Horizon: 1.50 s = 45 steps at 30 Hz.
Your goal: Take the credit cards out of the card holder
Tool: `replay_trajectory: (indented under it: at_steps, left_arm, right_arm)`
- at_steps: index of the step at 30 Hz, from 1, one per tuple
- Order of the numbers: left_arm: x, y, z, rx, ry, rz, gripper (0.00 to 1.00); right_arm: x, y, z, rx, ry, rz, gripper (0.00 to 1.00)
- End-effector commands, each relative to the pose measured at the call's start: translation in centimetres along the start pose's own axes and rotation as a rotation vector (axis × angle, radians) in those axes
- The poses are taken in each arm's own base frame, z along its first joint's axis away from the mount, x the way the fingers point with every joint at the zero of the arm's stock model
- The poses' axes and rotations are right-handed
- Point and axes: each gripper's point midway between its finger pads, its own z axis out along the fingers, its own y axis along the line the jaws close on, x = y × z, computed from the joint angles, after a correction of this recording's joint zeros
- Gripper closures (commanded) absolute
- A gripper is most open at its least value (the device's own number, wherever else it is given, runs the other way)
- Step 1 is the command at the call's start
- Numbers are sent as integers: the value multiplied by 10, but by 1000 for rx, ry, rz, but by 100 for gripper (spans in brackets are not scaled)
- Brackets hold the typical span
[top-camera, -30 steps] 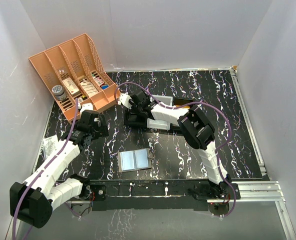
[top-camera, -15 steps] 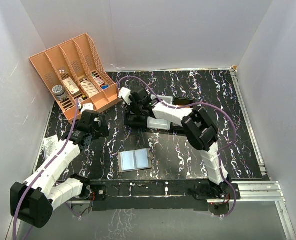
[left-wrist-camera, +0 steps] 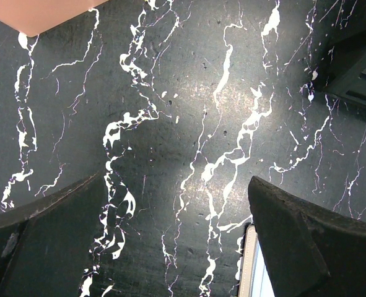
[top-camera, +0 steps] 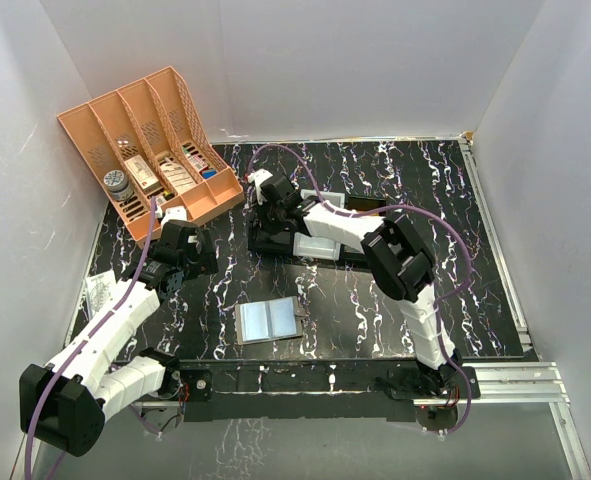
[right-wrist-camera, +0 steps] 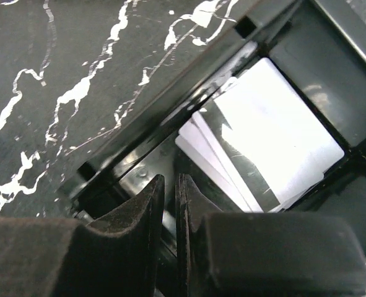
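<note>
**Left jaws wide over bare marble, right jaws pinched over the tray**

From the overhead camera I start at 10 o'clock on the black marbled table, where the orange lattice organiser leans with small boxes and a jar in its slots. Just at its 5 o'clock hangs the left gripper. On its wrist camera the jaws stand wide apart, the left gripper framing only bare tabletop. A corner of the organiser shows at 11 o'clock in that view, and a pale edge enters at 5 o'clock, though I cannot tell what it belongs to.

The card holder lies open and flat at about 6 o'clock on the table, grey-blue inside facing up, well apart from both grippers.

Further right, near the middle of the table, sits the black tray. The right gripper reaches over its left end. On the right wrist camera the right gripper has its jaws pinched almost together, leaving only a thin dark slit in which I see nothing. Pale credit cards lie fanned in the tray compartment at its 2 o'clock.
</note>
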Motion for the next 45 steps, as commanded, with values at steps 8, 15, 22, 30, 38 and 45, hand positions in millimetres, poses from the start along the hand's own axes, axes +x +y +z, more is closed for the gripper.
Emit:
replay_trajectory:
  at_steps: [8,15,22,30,38,45]
  left_arm:
    - [-12,0,-6,8,-34,-6,1]
    - [-12,-1,-5,7,-32,-4,1]
    - [-13,-1,-6,11,-34,-6,1]
    - [-12,-3,-6,23,-29,-9,1]
    - [-16,1,-11,3,-51,-34,1]
    - [-23,2,-23,35,-113,-67,1]
  right_arm:
    - [-3,-22,23,145,-2,129,85]
    - [-1,-29,21,216,-27,120,76]
    - [-9,-9,15,190,-57,42,73]
    - [-65,7,-39,140,-176,68,65]
    - [-82,21,-102,199,-212,89,52]
    - [-48,64,-165,256,-261,157,38]
